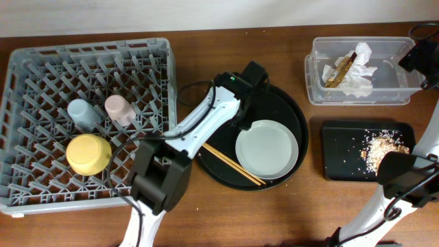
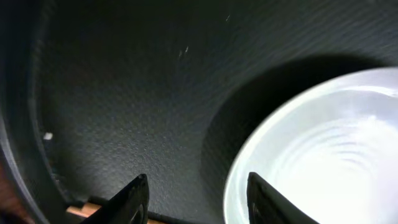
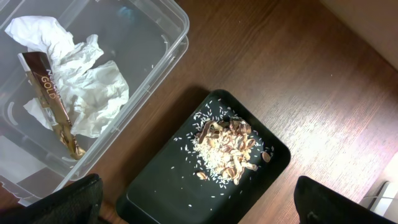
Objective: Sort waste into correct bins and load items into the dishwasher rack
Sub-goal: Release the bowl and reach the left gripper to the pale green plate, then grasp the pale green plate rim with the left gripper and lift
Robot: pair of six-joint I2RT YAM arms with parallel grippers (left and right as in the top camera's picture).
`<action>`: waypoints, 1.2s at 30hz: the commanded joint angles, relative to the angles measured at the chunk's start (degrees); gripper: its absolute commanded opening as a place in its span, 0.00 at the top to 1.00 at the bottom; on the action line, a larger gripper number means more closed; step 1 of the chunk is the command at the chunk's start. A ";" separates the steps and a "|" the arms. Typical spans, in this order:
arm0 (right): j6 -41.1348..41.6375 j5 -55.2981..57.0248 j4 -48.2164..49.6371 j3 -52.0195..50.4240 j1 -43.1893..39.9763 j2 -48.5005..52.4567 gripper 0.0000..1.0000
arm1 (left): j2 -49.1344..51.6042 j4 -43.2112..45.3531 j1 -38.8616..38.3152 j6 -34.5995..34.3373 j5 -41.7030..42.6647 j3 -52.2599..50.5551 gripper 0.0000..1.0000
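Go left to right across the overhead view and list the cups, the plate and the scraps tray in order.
In order: light-blue cup → yellow cup → pink cup → pale grey plate → shallow black tray holding the food scraps.

Overhead: even bright light, sharp, soft shadows on the desk (image 1: pixel 274 219). Left wrist: dim, blurred; pale grey plate (image 2: pixel 323 155) just right of the left claw (image 2: pixel 198 196) glares white. Right wrist: bright, crisp; fingers (image 3: pixel 56 202) of the right claw (image 3: pixel 198 202) dark, out of focus.
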 commanded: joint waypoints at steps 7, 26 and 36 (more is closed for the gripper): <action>0.50 0.72 -0.17 0.00 0.00 0.20 0.01 | 5.29 -1.16 -0.72 0.09 3.17 -0.20 0.52; 0.50 0.72 -0.15 0.00 0.00 0.20 0.01 | 7.98 -1.70 -1.77 -0.79 5.29 1.60 0.99; 0.50 0.72 -0.17 0.00 0.00 0.20 0.02 | 7.89 -24.20 0.37 -1.22 -4.81 33.53 0.99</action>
